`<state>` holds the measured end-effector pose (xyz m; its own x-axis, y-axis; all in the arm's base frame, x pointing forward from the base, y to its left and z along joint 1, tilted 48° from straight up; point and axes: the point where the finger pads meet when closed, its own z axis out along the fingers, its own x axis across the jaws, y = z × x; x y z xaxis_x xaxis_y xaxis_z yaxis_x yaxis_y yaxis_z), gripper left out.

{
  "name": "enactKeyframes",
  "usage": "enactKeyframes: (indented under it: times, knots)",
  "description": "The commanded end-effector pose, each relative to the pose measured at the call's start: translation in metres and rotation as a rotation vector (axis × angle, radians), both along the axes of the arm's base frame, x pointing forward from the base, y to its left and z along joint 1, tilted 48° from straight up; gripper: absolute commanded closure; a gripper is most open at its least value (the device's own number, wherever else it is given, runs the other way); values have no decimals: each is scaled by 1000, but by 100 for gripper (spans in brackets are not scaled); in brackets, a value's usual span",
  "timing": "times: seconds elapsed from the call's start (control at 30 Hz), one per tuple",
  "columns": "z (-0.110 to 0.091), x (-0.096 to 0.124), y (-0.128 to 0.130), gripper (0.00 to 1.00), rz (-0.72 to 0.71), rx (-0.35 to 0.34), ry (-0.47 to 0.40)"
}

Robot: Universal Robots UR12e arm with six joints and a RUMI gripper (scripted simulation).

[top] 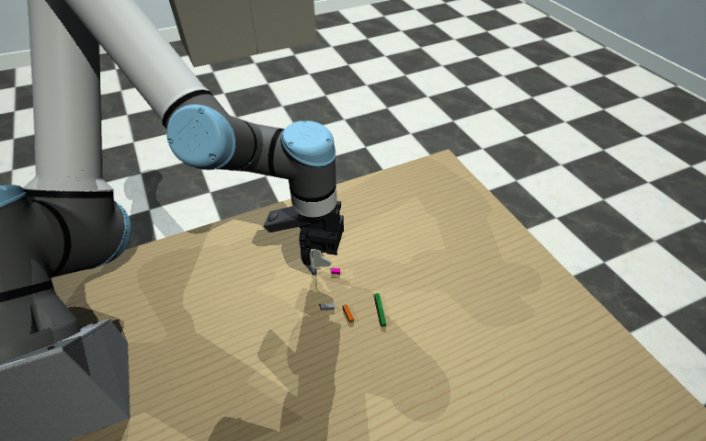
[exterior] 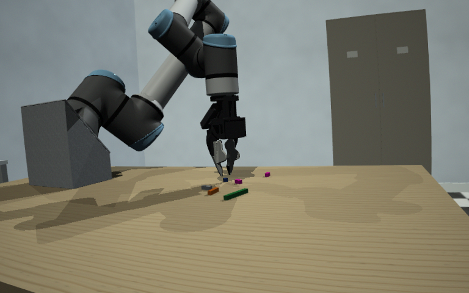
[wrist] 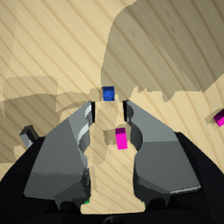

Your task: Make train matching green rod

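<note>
My gripper (top: 313, 266) (exterior: 225, 174) (wrist: 108, 103) is open by a narrow gap, empty, low above the table. The blue rod (exterior: 225, 179) (wrist: 108, 93) lies just beyond the fingertips in the wrist view. One magenta rod (top: 335, 270) (exterior: 238, 181) (wrist: 121, 139) lies close beside it, apart. Another magenta rod (exterior: 267, 174) (wrist: 219, 119) lies farther off, hidden in the top view. The grey rod (top: 327, 306) (exterior: 206, 187) (wrist: 28, 137) and the orange rod (top: 347, 312) (exterior: 213, 191) lie near each other, at an angle, apart. The green rod (top: 381, 310) (exterior: 236, 194) lies beyond the orange.
The wooden table (top: 468, 374) (exterior: 276, 248) bears all the rods. The arm's base stands on its left side. The arm's shadows fall across the table. A cabinet (top: 249, 26) (exterior: 380, 103) stands behind, away from the table.
</note>
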<state>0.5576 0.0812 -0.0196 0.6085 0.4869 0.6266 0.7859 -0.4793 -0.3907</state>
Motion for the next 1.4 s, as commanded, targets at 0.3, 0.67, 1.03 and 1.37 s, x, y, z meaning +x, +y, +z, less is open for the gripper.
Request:
enactKeyframes:
  times: [0.3,0.67,1.03,1.37]
  knots:
    - [0,0,1,86,-1,1,0]
    - [-6,-1,8,86,0,4,3]
    - [-11,0,14,86,0,4,3]
    - [-11,2,13,86,-2,1,0]
